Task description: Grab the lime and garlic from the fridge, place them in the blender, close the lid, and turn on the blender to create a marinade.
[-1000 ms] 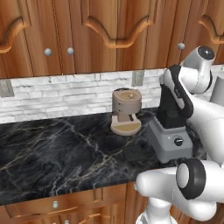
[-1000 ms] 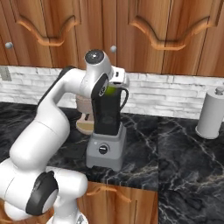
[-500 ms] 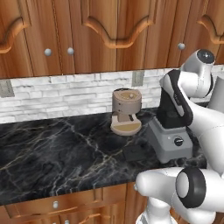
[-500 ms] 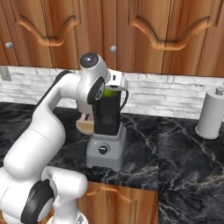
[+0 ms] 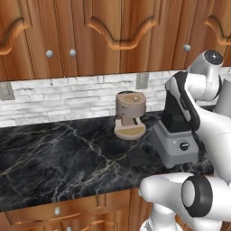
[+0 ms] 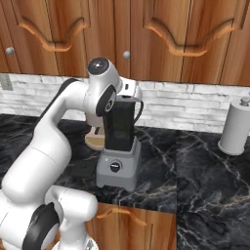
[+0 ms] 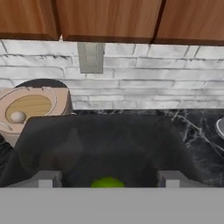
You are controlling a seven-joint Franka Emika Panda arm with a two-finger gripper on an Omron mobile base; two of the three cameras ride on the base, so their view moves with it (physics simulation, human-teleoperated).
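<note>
Lime (image 7: 107,182): small green fruit, seen from the hand view down inside the open top of the blender jar, low in the dark interior, lying free of both finger tips.

Blender (image 6: 117,146): landmark item. Boxy grey base with round black knob on its front face, tall dark jar above; stands on the black marble counter (image 5: 58,153) against the white brick backsplash (image 5: 67,97). No cap on the jar mouth in the hand view.

Lid (image 5: 138,156): flat black squarish cap, lying on the counter in front of the blender, on the side of the coffee machine, apart from the base.

Gripper (image 7: 107,178): directly above the blender's jar mouth, looking down into it. Fingers (image 7: 47,178) spread wide, one tip at each side of the jar opening, nothing between them.

Arm (image 6: 63,127): white, dark joints; arches over the blender from its coffee-machine side, wrist bent down at the jar top.

Coffee machine (image 5: 130,115): tan-brown, cylindrical, just beside the blender and nearer the wall.

Paper towel roll (image 6: 236,128): upright on the counter, well apart from the blender on the side away from the coffee machine.

Wall outlet (image 7: 90,57): grey plate on the backsplash behind the blender.

Wooden cabinets (image 6: 146,34): row of doors with round knobs, above the blender.
</note>
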